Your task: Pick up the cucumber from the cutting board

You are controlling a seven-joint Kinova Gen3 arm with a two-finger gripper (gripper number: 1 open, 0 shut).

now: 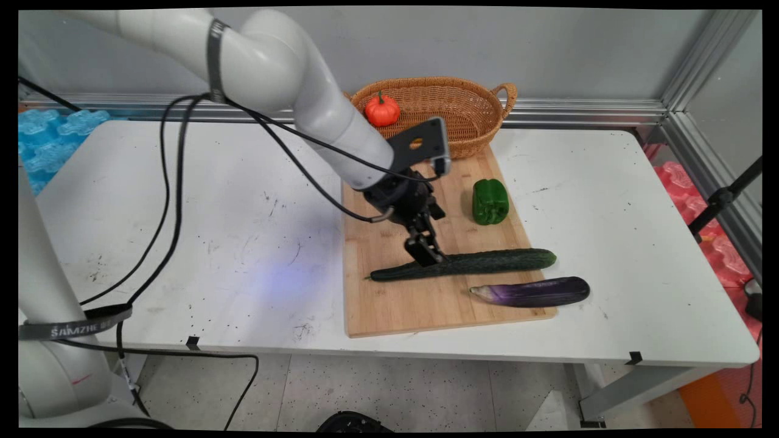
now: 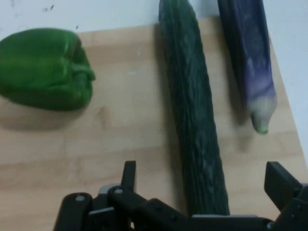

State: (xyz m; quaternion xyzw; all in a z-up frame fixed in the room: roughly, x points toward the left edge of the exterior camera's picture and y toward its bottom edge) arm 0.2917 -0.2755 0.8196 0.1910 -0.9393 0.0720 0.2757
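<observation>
With my gripper [image 1: 426, 250] low over the cucumber [image 1: 468, 263], which lies across the board [image 1: 389, 304] on the surface [image 1: 182, 231], fingers [image 2: 281, 183] spread wide astride it, I judge it stiff, light, best held mid-length; the basket [image 1: 468, 112] holds a pumpkin [image 1: 382, 110].

main view from high above the near side of the worktop [image 1: 182, 243], facing the back wall, hand view close over the cutting board [image 2: 120, 144], both show cucumber [image 1: 481, 263], green pepper [image 1: 490, 201], eggplant [image 1: 535, 291]
</observation>
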